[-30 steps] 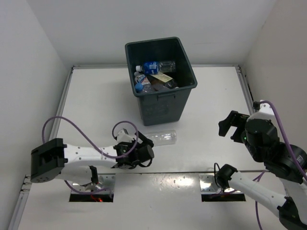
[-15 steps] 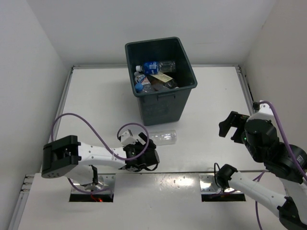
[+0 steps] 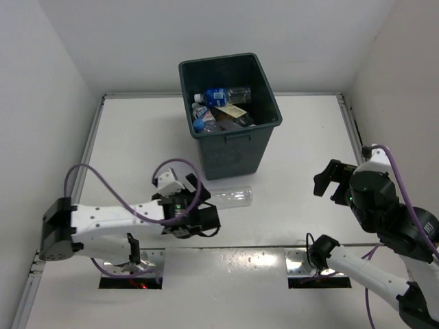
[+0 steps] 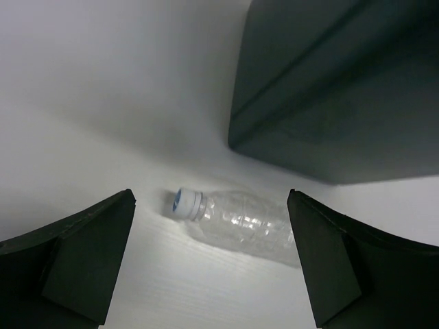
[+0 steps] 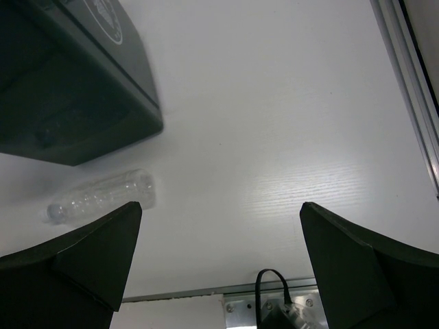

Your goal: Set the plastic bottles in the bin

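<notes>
Near edge: both arm bases sit on metal plates [image 3: 302, 264] fixed to the white table [image 3: 137, 137]. The left arm lies low, stretched rightward across the table from its elbow at the far left, with a purple cable [image 3: 103, 175] looping above the forearm and the wrist aimed toward the bin. Left gripper [image 4: 210, 197]: jaws spread wide, nothing between the pads; the fingers are clear of the table surface. Straight ahead of it, in line with the gap, one clear unlabelled bottle [image 4: 236, 223] lies on its side with its pale cap toward the gripper, untouched, and only bare table between fingertips and cap. The right arm is folded at the right side, elbow raised, with the wrist held high above the table and tilted down toward the middle. Right gripper [image 5: 221, 205]: jaws fully apart, empty, well apart from the bottle. The bottle's base end points right. It rests just in front of the bin [image 3: 230, 154], near its front wall but not touching, so that wall stands directly behind it on the far side. The bin is upright at mid-table, dark grey-green and tapered, with a rolled rim. Inside it several bottles [image 3: 223, 96] are piled, one with a blue label uppermost at the far side and a blue cap at the left; count unclear. Beyond is the white back wall [image 3: 206, 34].
</notes>
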